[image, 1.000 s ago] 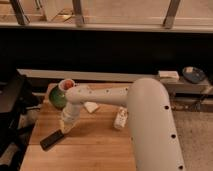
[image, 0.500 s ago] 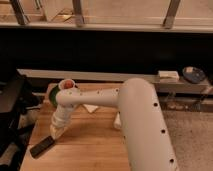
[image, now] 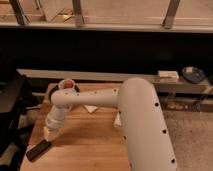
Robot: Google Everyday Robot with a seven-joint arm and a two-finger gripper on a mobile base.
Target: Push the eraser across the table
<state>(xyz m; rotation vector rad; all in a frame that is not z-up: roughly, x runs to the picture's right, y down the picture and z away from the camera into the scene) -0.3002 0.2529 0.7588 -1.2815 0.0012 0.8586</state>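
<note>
The eraser (image: pixel 39 150), a small black oblong block, lies at the front left corner of the light wooden table (image: pixel 90 147), close to its left edge. My gripper (image: pixel 51 131) hangs at the end of the white arm (image: pixel 100 97), pointing down at the table just above and to the right of the eraser, very near or touching its far end. A cream-white flat block (image: pixel 90 108) shows partly under the arm. A small white item (image: pixel 117 120), perhaps the bottle, is mostly hidden behind the arm.
A black chair-like object (image: pixel 11 107) stands left of the table. A grey ledge (image: pixel 150 79) behind holds a cream pad (image: pixel 168 75) and a dark round object (image: pixel 193 74). Speckled floor (image: pixel 192 132) lies to the right.
The arm swung left and toward the table's front. The eraser slid with it, from mid-left toward the front left corner.
</note>
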